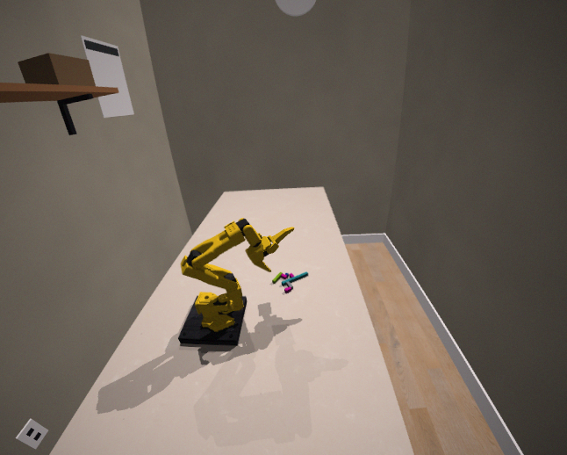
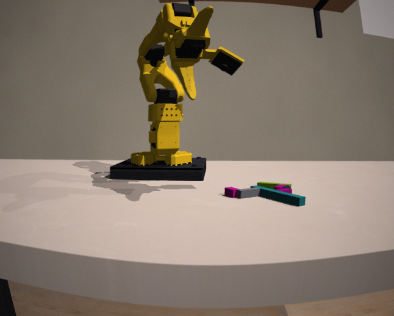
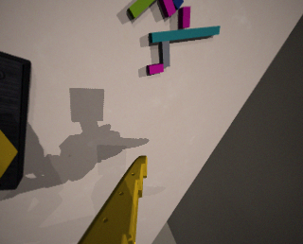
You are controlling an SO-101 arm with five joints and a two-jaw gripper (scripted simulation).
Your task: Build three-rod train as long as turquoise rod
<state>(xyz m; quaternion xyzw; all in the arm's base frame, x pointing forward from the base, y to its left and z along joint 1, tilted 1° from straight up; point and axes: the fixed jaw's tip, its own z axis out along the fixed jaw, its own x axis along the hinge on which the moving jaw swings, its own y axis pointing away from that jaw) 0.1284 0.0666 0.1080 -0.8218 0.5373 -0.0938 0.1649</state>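
Observation:
The turquoise rod (image 1: 297, 277) (image 2: 279, 196) (image 3: 186, 34) lies flat. The grey rod (image 2: 248, 193) (image 3: 166, 54) meets its side at about a right angle. One magenta rod (image 1: 288, 289) (image 2: 230, 191) (image 3: 155, 69) lies crosswise at the grey rod's other end. On the turquoise rod's far side in the wrist view are a second magenta rod (image 3: 185, 17), a third magenta rod (image 3: 167, 7), a blue rod (image 3: 178, 4) and the lime rod (image 1: 276, 278) (image 2: 272, 184) (image 3: 140, 8), partly cut off. My gripper (image 1: 281, 249) (image 2: 202, 53) is wide open, empty and high above the table; the wrist view shows one jaw.
The arm's black base (image 1: 211, 337) (image 2: 157, 174) (image 3: 21, 118) stands on the table (image 1: 331, 379) (image 2: 164, 230) (image 3: 114, 57), left of the rods in the exterior view. The table's edge runs diagonally at the right of the wrist view. The arm's shadows fall on the table.

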